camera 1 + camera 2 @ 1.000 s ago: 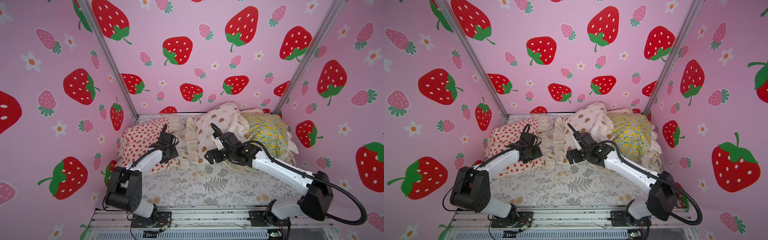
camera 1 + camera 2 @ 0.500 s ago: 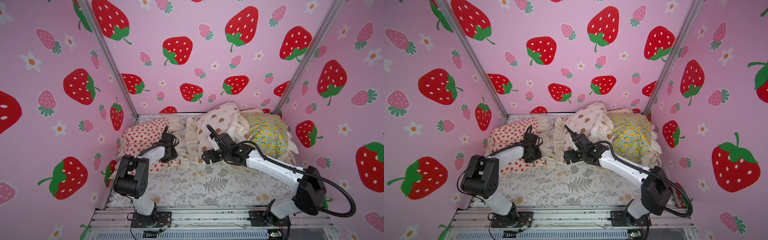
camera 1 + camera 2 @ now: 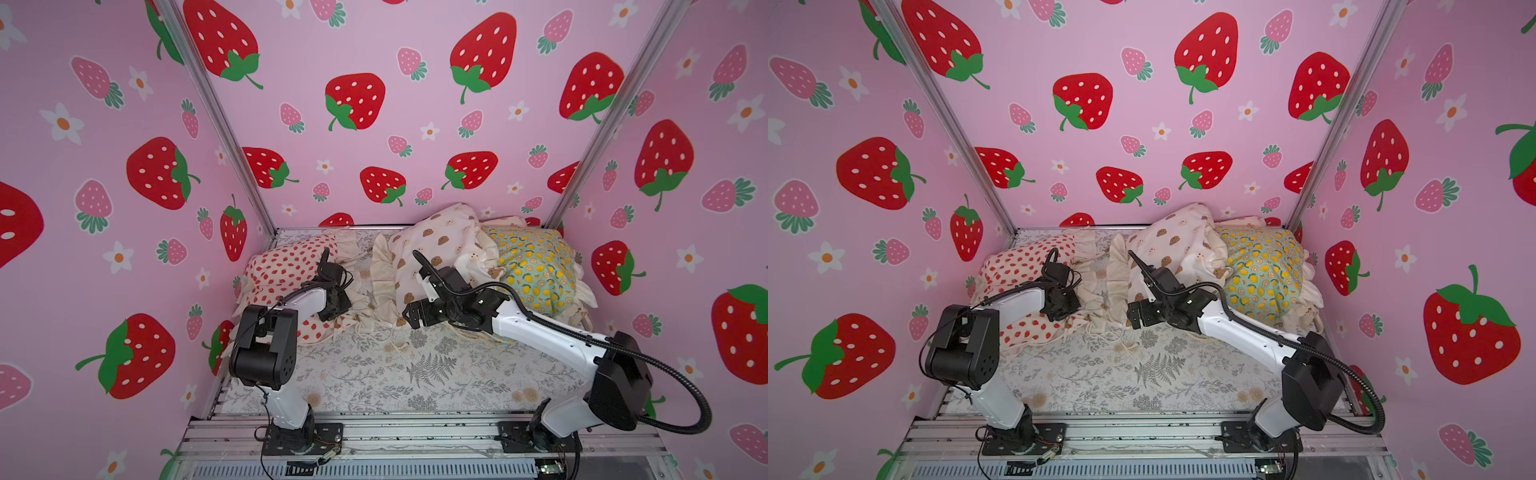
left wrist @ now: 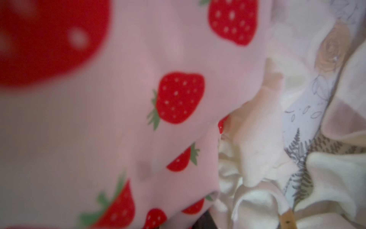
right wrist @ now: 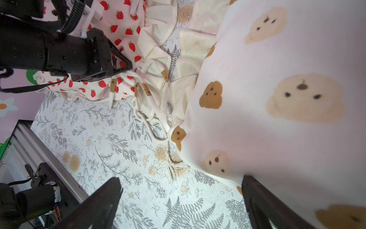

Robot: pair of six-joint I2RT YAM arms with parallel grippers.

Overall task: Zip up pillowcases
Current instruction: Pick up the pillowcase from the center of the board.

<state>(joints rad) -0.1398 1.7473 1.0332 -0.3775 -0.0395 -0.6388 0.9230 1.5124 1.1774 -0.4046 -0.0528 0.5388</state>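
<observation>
While the right gripper gapes wide over the fern sheet at the frame's bottom, the bear pillowcase meets only the finger at lower right. At upper left, the left gripper noses into the strawberry pillowcase. Its jaw gap is hidden, so I cannot tell its state.

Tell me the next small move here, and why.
Probably close the left gripper fully on the ruffled edge of the red-strawberry cloth pillowcase: its fingers sit right against that edge, while the right gripper stands wide open, holding nothing.
</observation>
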